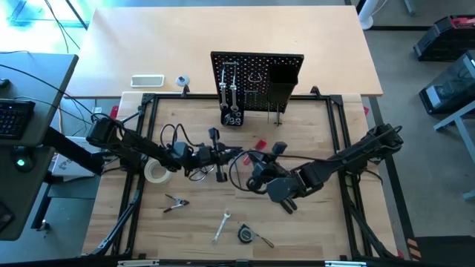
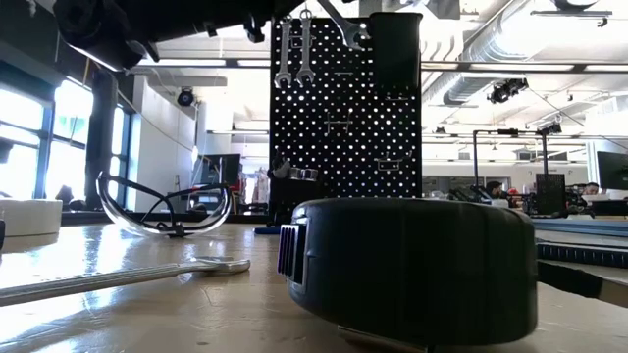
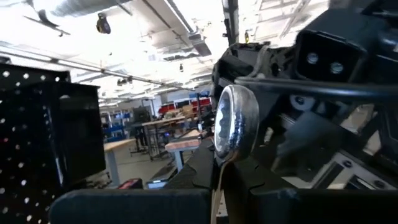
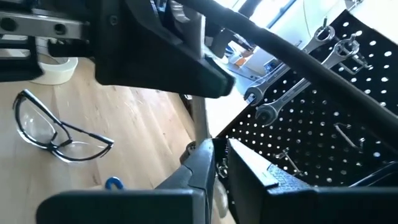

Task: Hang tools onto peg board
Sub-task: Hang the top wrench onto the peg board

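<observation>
Both arms meet mid-desk (image 1: 312, 126), blocking the way to the peg board (image 1: 257, 74). A thin dark object lies right of the tape measure (image 1: 246, 234).

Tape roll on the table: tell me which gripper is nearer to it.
Left. The left gripper is just right of the tape roll; the right gripper sits farther right, beyond it.

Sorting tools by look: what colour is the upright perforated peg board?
Black, dotted with holes; the upright peg board shows best in the low view.
</observation>
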Motion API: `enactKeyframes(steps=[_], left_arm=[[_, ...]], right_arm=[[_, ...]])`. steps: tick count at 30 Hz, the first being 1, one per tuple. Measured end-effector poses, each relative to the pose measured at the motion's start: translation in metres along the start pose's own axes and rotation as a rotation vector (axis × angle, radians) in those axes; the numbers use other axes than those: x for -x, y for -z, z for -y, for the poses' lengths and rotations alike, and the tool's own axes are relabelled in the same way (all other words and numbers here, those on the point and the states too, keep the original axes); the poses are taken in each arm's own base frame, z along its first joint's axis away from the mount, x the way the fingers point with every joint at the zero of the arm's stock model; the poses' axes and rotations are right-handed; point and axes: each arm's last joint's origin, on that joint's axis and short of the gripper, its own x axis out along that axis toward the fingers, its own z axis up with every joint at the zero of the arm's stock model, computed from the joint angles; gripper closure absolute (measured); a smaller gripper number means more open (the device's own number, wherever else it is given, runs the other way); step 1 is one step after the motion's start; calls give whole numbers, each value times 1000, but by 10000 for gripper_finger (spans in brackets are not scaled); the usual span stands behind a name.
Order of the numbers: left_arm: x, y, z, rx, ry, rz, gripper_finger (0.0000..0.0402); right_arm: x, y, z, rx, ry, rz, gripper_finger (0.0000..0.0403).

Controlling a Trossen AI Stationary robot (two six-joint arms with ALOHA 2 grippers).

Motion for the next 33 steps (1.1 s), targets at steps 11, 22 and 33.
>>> enactKeyframes(steps=[11, 22, 33], left_arm=[[0, 5, 1, -35, 57, -79, 400], [-3, 27, -34, 79, 191, -287, 401], [-38, 69, -51, 231, 294, -326, 401]], right_arm=[[9, 1, 6, -4, 0, -9, 363], [38, 44, 54, -258, -157, -345, 319], [14, 96, 11, -409, -244, -338, 292]])
